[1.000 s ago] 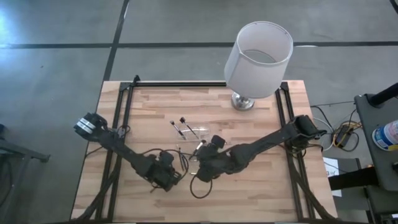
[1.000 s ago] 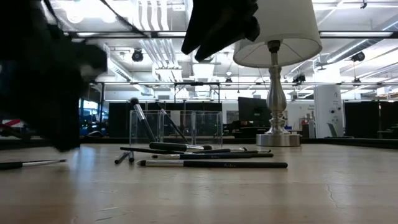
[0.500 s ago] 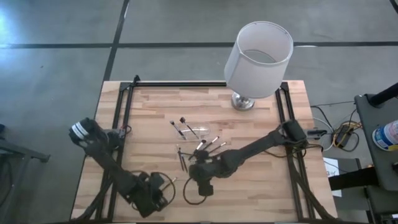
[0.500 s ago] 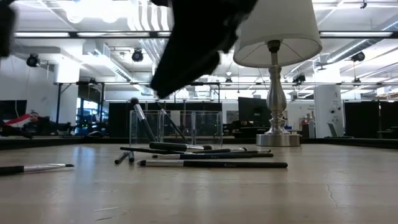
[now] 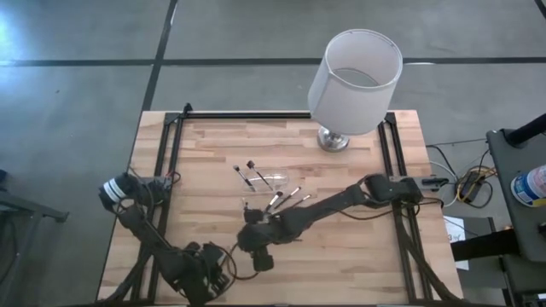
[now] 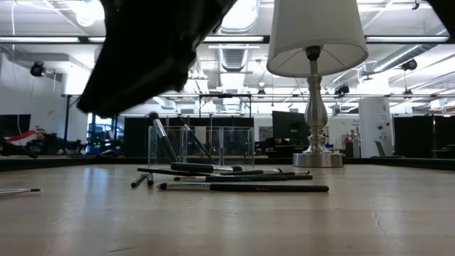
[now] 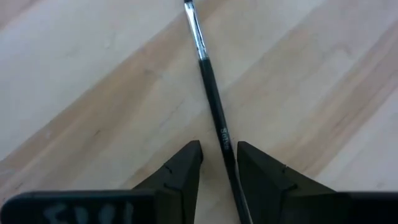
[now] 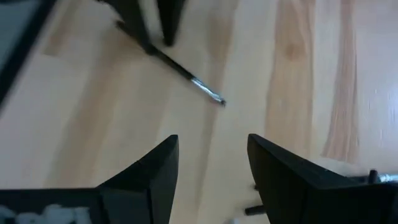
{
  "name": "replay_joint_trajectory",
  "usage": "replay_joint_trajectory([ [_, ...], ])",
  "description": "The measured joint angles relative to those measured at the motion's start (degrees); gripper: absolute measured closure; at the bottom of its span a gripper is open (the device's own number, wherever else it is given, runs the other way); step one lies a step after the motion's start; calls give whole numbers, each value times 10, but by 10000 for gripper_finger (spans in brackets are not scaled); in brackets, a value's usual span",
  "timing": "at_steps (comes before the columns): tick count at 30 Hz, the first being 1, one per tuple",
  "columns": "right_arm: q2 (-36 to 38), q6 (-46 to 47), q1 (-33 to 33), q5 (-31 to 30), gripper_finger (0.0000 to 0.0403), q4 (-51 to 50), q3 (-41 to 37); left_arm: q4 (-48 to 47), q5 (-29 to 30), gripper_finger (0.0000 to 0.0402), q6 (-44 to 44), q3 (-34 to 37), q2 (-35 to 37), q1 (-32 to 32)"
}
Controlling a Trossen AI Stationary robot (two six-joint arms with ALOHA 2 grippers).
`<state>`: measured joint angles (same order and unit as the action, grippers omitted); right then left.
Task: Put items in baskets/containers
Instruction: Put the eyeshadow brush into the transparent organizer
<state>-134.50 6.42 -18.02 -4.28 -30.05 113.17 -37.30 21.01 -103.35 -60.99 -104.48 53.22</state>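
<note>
A wooden bench [image 5: 213, 153]: the left hand [image 7: 217, 155] is closing on one brush [image 7: 208, 87] to lift it; the right hand [image 8: 211, 155] hangs released nearby.

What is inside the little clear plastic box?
Two thin brushes with dark tips stand leaning inside the clear plastic box. Its bottom is covered by the black brushes lying in front.

White lamp shade [image 5: 354, 81], pale striped wooden table [image 5: 213, 145]
</note>
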Motion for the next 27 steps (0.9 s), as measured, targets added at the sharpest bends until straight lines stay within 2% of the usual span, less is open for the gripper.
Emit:
replay_joint_trajectory([
  [4,-6,-2,8,-1,216,-40,35,15,14,315,28,19,-9,-2],
  [9,-1,-28,14,44,217,-49,24,26,37,361,105,32,-4,-2],
  [13,2,-9,19,46,228,-62,15,28,72,393,174,33,-1,-7],
  [16,2,4,20,46,241,-70,11,28,98,394,223,33,-1,-20],
  [21,17,12,18,48,266,-99,5,31,101,395,320,34,-1,-55],
  [27,75,25,18,48,293,-84,-90,65,99,395,469,34,-1,-101],
])
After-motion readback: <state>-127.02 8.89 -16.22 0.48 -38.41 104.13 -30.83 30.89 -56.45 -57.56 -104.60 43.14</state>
